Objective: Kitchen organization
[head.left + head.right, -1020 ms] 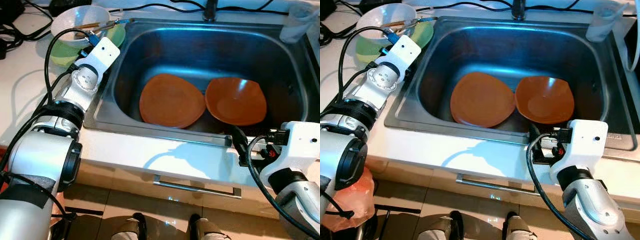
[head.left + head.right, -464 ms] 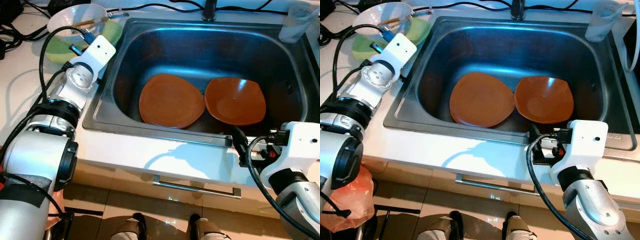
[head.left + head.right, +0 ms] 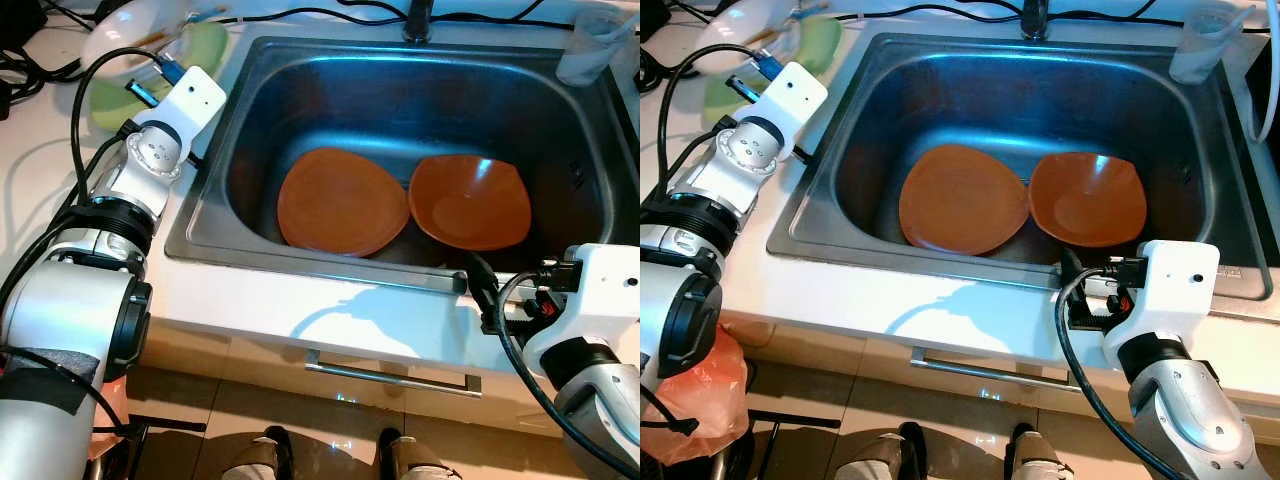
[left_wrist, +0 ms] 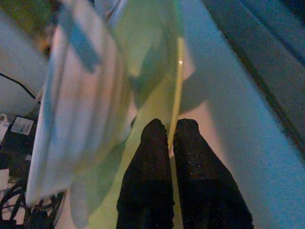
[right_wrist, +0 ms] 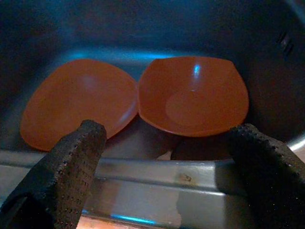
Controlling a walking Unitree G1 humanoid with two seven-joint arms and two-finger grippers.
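Plates are lying in two places, and the head views are showing both. The left gripper (image 3: pixel 178 62) is reaching over the counter (image 3: pixel 40 160) beside the sink (image 3: pixel 400 90), at a green plate (image 3: pixel 205 45) that is carrying a white bowl (image 3: pixel 125 40); both look blurred. Inside the sink an orange plate (image 3: pixel 342 200) and an orange bowl (image 3: pixel 470 200) are resting on the bottom, touching each other at one edge. The right gripper (image 3: pixel 478 290) is hanging at the front rim of the sink, just in front of the orange bowl. A clear cup (image 3: pixel 590 45) is standing at the far corner.

In the left wrist view, the two fingers (image 4: pixel 147 186) are standing almost together, and the thin rim of the green plate (image 4: pixel 157 86) is passing between their tips, so they are pinching this rim. The white bowl (image 4: pixel 81 95) is leaning on the plate beyond the jaws.

In the right wrist view, the fingers (image 5: pixel 71 167) are standing wide apart and holding nothing. The orange bowl (image 5: pixel 193 98) is lying ahead between them, and the orange plate (image 5: pixel 76 107) is ahead of one finger.

I am judging these dishes as stiff, light plastic with a smooth, perhaps wet surface, so slippery. The rim is the only good place to hold. The bowl stacked on the green plate may slide off when it is tilting.
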